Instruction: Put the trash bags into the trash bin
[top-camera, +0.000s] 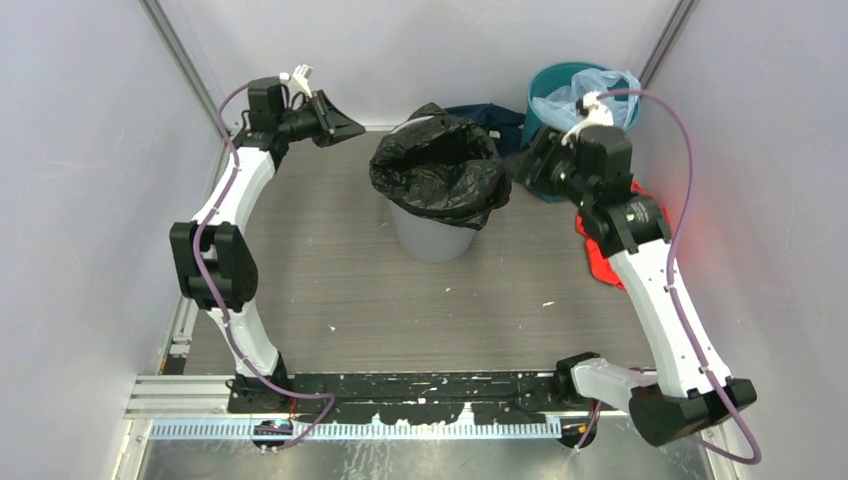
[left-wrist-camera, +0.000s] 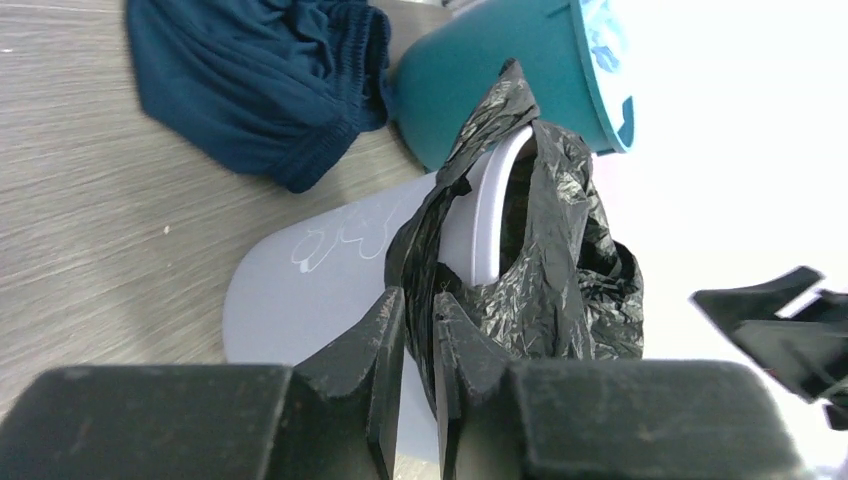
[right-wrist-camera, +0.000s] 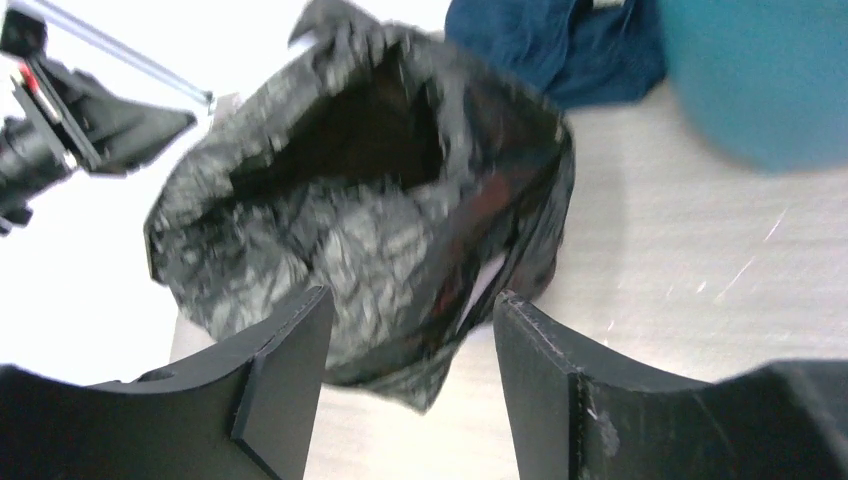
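The black trash bag (top-camera: 437, 170) is draped over the rim of the grey trash bin (top-camera: 430, 238), mouth open, at the middle back of the table. My left gripper (top-camera: 345, 128) is to the bag's left, apart from it, jaws nearly together with nothing between them. In the left wrist view the bag (left-wrist-camera: 560, 270) and the bin (left-wrist-camera: 310, 290) lie beyond the gripper (left-wrist-camera: 418, 295). My right gripper (top-camera: 525, 165) is close to the bag's right side. In the right wrist view it (right-wrist-camera: 410, 295) is wide open and empty, facing the bag (right-wrist-camera: 350, 190).
A teal bin (top-camera: 545, 85) holding a pale blue plastic bag (top-camera: 580, 95) stands at the back right. A navy cloth (top-camera: 490, 118) lies behind the grey bin. A red cloth (top-camera: 600, 262) lies under the right arm. Walls close in on both sides.
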